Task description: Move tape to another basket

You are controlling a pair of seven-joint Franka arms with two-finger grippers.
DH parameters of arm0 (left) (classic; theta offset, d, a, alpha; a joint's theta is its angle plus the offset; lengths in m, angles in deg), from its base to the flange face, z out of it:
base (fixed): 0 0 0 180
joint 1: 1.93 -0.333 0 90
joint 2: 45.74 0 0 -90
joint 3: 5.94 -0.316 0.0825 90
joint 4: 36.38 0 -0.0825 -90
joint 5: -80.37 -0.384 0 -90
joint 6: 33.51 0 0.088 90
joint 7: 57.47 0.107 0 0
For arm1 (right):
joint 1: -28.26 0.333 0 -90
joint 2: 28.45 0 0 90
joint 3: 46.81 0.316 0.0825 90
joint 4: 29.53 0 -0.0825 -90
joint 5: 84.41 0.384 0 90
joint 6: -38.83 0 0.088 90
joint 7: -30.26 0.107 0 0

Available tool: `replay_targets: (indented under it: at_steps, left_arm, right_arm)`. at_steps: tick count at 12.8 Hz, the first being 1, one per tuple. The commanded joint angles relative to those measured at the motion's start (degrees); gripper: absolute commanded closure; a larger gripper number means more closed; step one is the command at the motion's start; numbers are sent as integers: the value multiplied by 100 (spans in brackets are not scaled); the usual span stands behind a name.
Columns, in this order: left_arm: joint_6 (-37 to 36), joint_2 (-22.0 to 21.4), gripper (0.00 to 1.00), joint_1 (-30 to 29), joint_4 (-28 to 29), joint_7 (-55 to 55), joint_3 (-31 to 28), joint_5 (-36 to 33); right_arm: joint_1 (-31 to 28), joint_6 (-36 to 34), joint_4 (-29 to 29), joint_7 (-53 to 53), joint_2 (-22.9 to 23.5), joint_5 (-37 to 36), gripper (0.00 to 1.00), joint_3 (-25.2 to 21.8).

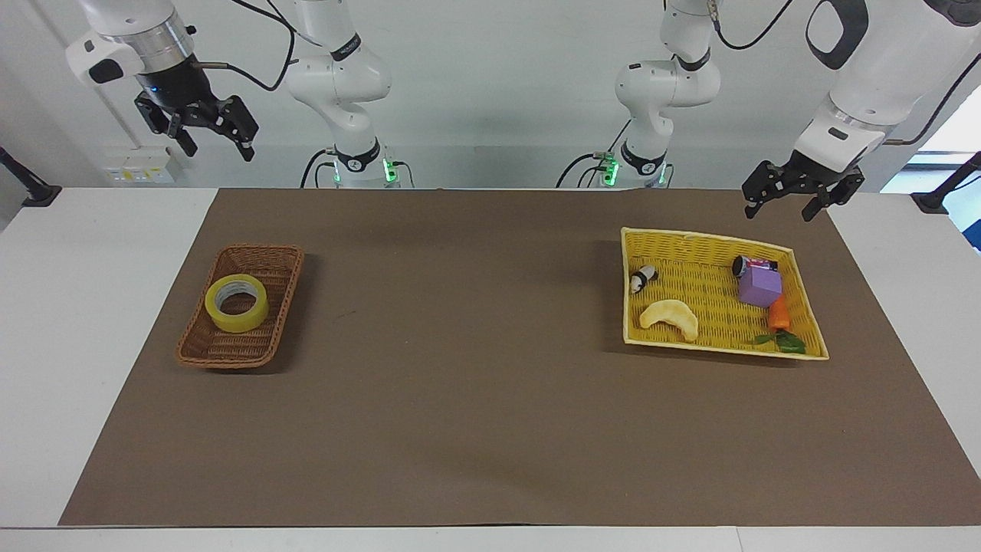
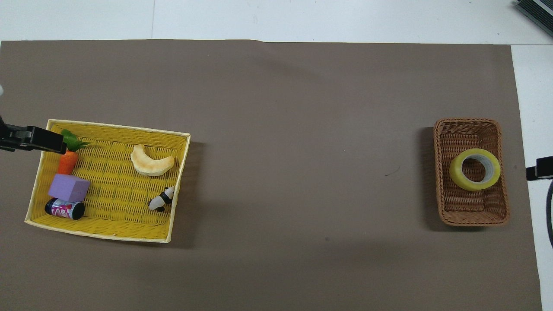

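The tape [image 1: 237,302], a yellow roll with a grey-white core, lies flat in the small brown wicker basket [image 1: 264,257] at the right arm's end of the table; both also show in the overhead view, the tape [image 2: 475,169] in the basket [image 2: 468,216]. My right gripper [image 1: 217,147] is open and empty, raised high over the table's edge by the robots. One of its fingers [image 2: 540,172] shows beside the basket. My left gripper [image 1: 779,211] is open and empty, over the mat by the yellow basket's corner.
A flat yellow basket [image 1: 693,239] at the left arm's end holds a pale crescent toy [image 1: 670,318], a panda figure [image 1: 642,278], a purple block [image 1: 759,284], a small can [image 1: 742,266] and a toy carrot [image 1: 779,316]. A brown mat [image 1: 475,368] covers the table.
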Motion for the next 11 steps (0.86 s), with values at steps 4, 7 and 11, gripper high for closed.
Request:
replay_targets:
  at_steps: [4, 7, 11]
  left_arm:
    - [-114, 25, 0, -72, -85, 65, 48, -61]
    - [-114, 25, 0, -72, -85, 65, 48, -61]
    - [-114, 25, 0, -72, -85, 65, 48, -61]
  right_arm:
    - [43, 91, -40, 69, -72, -247, 0, 75]
    - [17, 109, -40, 86, -72, -177, 0, 67]
    - [-1, 56, -67, 69, -99, -195, 0, 67]
